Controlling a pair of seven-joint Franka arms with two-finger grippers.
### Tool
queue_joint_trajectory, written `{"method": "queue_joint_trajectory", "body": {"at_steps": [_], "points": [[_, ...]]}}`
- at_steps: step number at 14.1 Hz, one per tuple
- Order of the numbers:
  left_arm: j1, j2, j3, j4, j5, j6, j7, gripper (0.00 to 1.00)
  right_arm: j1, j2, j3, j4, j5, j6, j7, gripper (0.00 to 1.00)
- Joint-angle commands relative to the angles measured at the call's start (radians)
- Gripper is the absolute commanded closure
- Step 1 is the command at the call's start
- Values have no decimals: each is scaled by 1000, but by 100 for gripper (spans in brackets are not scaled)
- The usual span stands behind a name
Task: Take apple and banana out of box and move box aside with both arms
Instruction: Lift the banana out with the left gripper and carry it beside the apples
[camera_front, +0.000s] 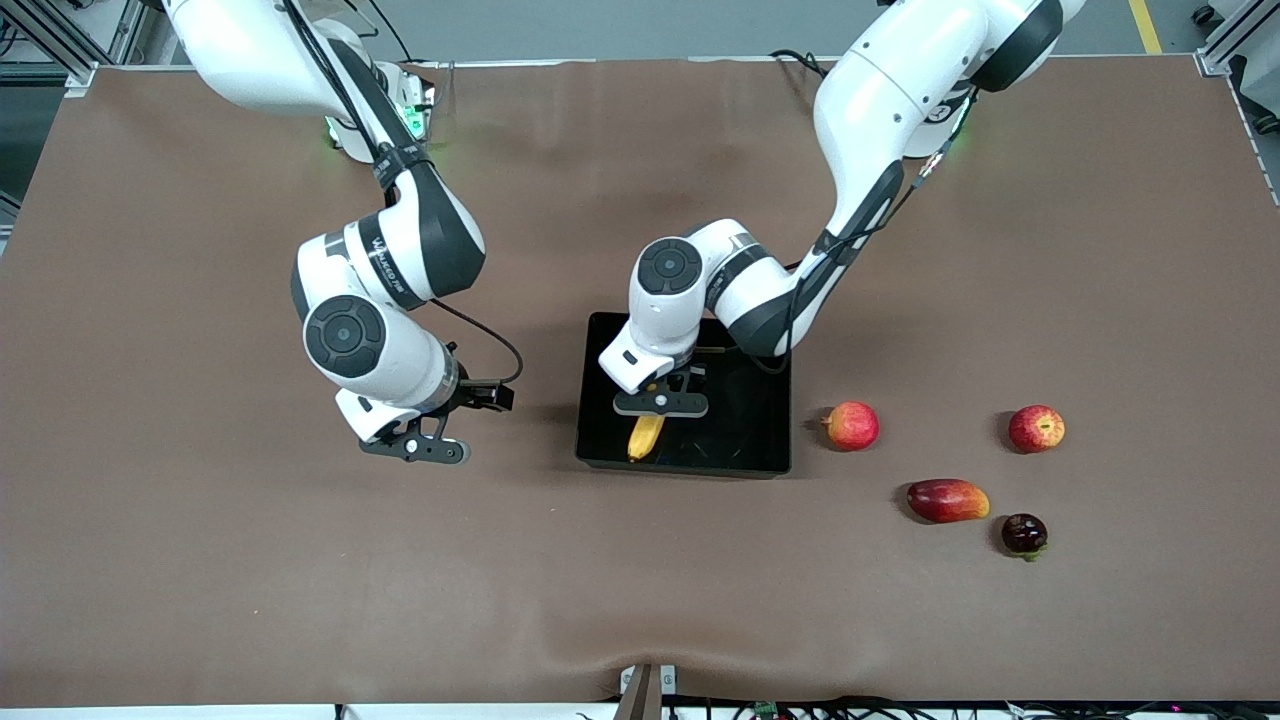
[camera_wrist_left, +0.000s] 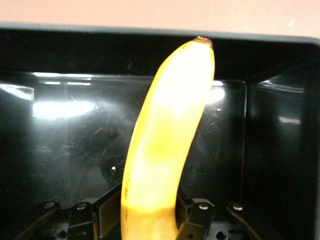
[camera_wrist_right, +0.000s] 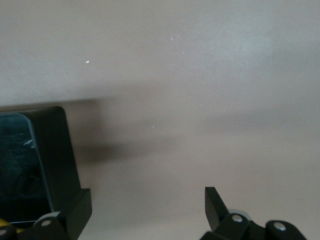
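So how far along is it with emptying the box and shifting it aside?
Done so far, it seems: no apple is in the box; the apple lies on the table toward the left arm's end. In hand: the left claw is shut on the banana, which is in the box. Left: lifting the banana out, then moving the box aside with both arms. The right claw waits open beside the box.

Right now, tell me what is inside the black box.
Only the banana shows in the box, with the left gripper shut on it. That gripper and arm cover part of the floor.
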Motion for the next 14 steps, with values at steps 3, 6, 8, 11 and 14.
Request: {"method": "queue_joint_trajectory", "body": {"at_steps": [3,6,8,11,14], "points": [[90,-164,-23,-16,-25,-118,33,100,20,26,-5,23,20,2,16,0],[188,-259,-26,-28,-97,-217,140,100,34,49,-3,37,17,2,16,0],[266,-313,-24,-64,-134,-263,220,100,60,84,-3,72,17,20,16,0],[404,-389,-26,-188,-136,-268,361,100,84,136,-2,121,19,89,7,0],[536,-434,-26,-329,-134,-254,516,100,115,219,0,199,31,140,3,0]]}}
